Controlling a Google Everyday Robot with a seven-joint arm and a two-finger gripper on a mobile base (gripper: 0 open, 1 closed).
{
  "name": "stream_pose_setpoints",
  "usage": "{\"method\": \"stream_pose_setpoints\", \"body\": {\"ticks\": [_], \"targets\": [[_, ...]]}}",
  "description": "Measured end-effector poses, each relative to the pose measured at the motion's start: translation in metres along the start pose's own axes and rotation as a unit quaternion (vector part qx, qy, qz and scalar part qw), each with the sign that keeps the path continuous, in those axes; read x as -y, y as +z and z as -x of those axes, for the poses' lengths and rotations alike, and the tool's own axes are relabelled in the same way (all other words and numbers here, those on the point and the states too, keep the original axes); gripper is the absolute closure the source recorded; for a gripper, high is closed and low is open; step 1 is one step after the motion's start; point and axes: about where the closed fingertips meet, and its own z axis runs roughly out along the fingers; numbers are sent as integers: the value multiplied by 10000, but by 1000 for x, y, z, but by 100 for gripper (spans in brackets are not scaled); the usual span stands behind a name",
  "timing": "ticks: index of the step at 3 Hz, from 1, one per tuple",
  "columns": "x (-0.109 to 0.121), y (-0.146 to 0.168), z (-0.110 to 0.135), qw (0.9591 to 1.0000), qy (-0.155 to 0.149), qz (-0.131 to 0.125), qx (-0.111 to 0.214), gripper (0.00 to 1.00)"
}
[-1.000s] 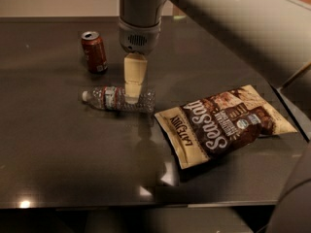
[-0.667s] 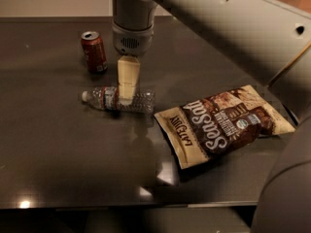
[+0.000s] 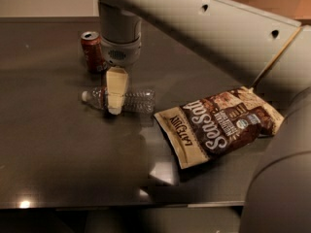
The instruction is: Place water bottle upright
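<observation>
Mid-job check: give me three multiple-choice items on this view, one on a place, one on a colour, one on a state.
1. Where is the gripper?
A. over the can
B. down at the bottle
C. off past the table edge

2. What colour is the can?
A. red
B. green
C. blue

3. How is the bottle placed?
A. upright
B. on its side
C. standing on the can

Answers:
1. B, the gripper sits across the bottle's middle.
2. A, the can standing behind the bottle is red.
3. B, the bottle lies flat on the table, cap to the left.
</observation>
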Motion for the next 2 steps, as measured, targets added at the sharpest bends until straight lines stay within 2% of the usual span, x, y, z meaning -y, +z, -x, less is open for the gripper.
{"method": "stream_pose_setpoints", "body": {"ticks": [2], "targets": [[-12,16,21,9999,81,14,-72,0]]}}
